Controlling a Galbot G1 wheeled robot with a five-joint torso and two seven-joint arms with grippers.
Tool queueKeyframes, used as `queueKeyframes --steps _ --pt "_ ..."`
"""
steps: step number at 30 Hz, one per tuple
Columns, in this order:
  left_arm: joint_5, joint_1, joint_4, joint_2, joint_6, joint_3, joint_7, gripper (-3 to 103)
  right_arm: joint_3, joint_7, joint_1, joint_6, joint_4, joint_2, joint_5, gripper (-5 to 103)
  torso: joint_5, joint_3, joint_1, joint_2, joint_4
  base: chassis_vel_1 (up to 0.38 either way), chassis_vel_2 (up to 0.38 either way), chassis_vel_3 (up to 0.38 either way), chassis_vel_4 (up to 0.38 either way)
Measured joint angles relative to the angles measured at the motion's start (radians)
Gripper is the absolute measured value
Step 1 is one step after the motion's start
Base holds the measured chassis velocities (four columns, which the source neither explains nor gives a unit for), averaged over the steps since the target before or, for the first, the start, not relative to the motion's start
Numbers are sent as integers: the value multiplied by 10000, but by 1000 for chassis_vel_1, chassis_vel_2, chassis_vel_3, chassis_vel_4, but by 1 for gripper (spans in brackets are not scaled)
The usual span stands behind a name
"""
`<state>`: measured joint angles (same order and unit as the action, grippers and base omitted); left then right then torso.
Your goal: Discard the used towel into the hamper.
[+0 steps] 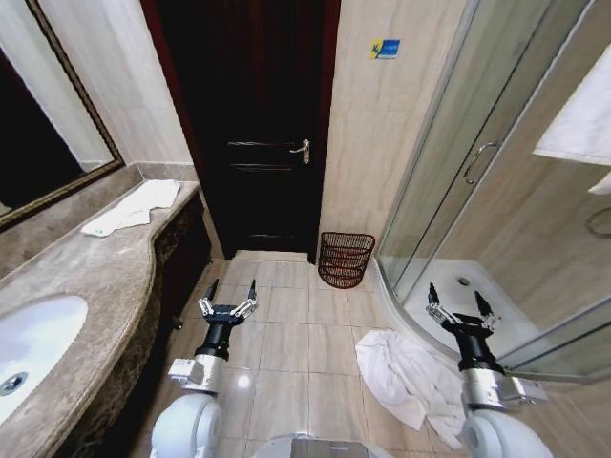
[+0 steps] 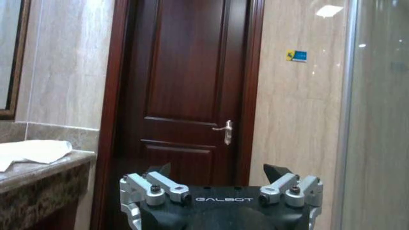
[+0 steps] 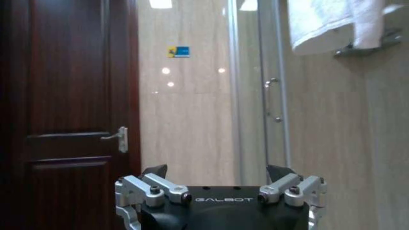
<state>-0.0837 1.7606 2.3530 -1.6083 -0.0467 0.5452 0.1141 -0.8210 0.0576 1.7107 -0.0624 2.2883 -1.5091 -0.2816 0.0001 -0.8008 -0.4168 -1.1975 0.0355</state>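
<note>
The used towel (image 1: 412, 380) is lying crumpled on the floor, likely soft and limp; a raised fold suits pinching. The left gripper (image 1: 230, 290) and right gripper (image 1: 460, 301) are hovering spread, holding nothing, the hamper (image 1: 345, 259) well apart.

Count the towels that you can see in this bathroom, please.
3. One crumpled towel lies on the floor beside the shower. One folded towel rests on the counter. One hanging towel is behind the shower glass. Others may be hidden.

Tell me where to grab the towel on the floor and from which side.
Grip a raised fold near the middle of the towel, coming straight down from above. It lies crumpled and spread flat on the tiles beside the shower base, so bunched ridges likely give the fingers purchase where flat edges would not. The right gripper, open, hangs nearest; the left gripper is open too.
</note>
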Motion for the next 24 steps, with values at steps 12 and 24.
queueKeyframes --steps 12,24 --pt "366 265 325 0 -78 -308 -279 98 291 275 -209 -48 259 -261 332 100 -1 0 0 0 -2 0 0 0 0" --pt "1148 281 511 1 -332 -732 -189 96 262 283 -50 114 829 -231 66 100 0 0 0 0 -2 0 0 0 0"
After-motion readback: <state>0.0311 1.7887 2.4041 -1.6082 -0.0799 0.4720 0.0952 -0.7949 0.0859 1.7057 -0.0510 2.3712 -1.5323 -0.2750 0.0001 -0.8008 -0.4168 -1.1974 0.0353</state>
